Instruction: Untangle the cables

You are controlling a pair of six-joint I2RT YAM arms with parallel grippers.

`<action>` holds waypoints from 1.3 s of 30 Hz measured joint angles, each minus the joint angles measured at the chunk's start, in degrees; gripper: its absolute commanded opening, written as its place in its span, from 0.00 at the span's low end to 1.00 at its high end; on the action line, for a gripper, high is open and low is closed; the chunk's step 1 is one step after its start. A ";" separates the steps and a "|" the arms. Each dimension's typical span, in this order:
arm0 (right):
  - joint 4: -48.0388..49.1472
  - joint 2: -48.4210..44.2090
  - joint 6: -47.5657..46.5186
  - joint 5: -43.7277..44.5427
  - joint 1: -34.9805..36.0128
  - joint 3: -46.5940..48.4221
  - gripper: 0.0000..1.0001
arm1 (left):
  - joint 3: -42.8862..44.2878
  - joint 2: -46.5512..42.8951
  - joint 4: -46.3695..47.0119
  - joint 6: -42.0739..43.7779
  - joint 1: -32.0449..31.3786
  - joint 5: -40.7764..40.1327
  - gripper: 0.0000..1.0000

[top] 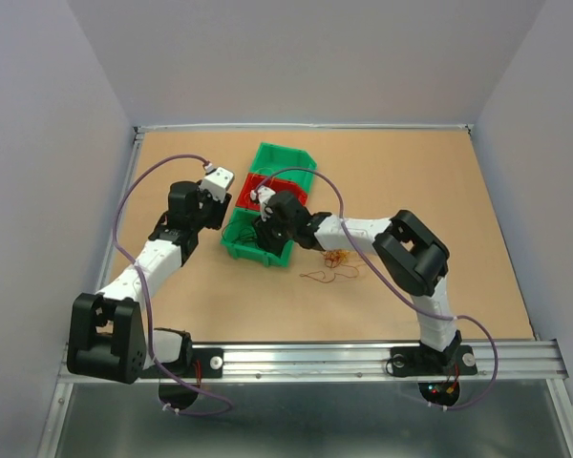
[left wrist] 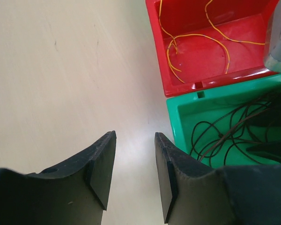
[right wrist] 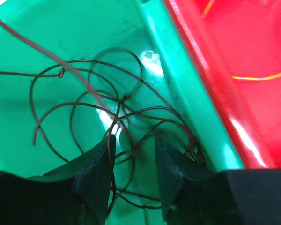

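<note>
Centre of the top view: table point(top: 439, 191) carries a row of bins, green bin point(top: 251, 243) nearest the arms, red bin point(top: 253, 188) behind it, another green bin point(top: 285, 158) at the upper end. Sorting looks partly done: dark brown cables point(right wrist: 107, 103) lie loose in the near green bin, orange-yellow cables point(left wrist: 196, 40) in the red one. Left to do: a small tangle point(top: 337, 258) of orange and reddish strands sits on the table right of the near green bin, lower centre of frame, with loose loops just below it. Right gripper point(right wrist: 133, 159) is down inside the green bin, jaws parted, dark strands running between them, none visibly pinched. Left gripper point(left wrist: 135, 168) hovers over bare table left of the bins, jaws parted, holding nothing.
</note>
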 measured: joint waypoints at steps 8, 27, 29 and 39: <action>-1.77 -2.69 0.50 1.99 0.00 0.00 0.66 | 0.00 -0.11 0.11 -0.02 0.39 1.03 0.50; -1.55 -10.21 -0.15 2.64 0.00 -0.02 0.66 | -0.44 -4.31 4.02 -1.09 3.30 4.20 0.50; -1.46 -10.21 -0.55 1.79 0.00 0.00 0.65 | -0.44 -4.31 4.07 -1.09 3.32 4.46 0.50; -1.07 -4.57 -1.81 -0.94 0.00 3.50 0.01 | -0.44 -4.26 4.15 -1.09 3.61 5.31 0.50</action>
